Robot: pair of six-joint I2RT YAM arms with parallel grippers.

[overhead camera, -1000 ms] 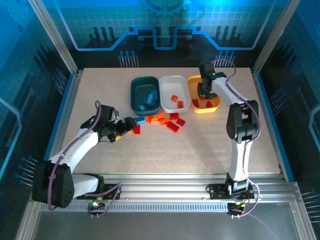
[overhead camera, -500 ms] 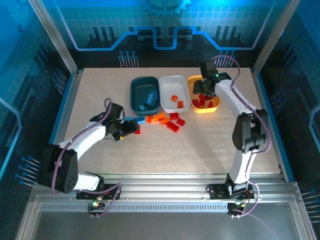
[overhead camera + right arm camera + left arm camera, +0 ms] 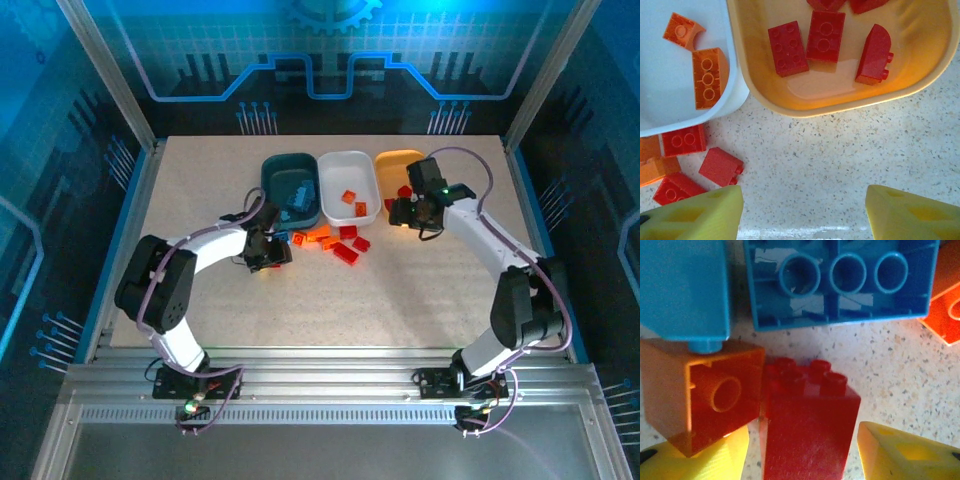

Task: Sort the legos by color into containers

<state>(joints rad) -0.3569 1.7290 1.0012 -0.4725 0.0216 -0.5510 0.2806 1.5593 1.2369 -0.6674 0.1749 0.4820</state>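
Note:
My left gripper (image 3: 272, 252) is down at the left end of the loose legos. In the left wrist view its yellow fingers (image 3: 905, 455) stand open on either side of a red lego (image 3: 807, 425), with a thin gap on each side. An orange lego (image 3: 705, 395) touches that red one on the left, and light blue legos (image 3: 840, 280) lie beyond. My right gripper (image 3: 802, 215) is open and empty above bare table, just in front of the yellow-orange container (image 3: 805, 102). That container holds several red legos (image 3: 825, 36).
The dark teal container (image 3: 268, 195), the white container (image 3: 325, 190) and the yellow-orange one (image 3: 395, 158) stand in a row at the back. Orange legos (image 3: 709, 77) lie in the white one. Loose red legos (image 3: 720, 166) and orange ones (image 3: 655, 167) lie before it.
My left gripper slid right into the pile and narrowed around the red lego. My right gripper opened and drew back from over the yellow-orange container toward the near side.

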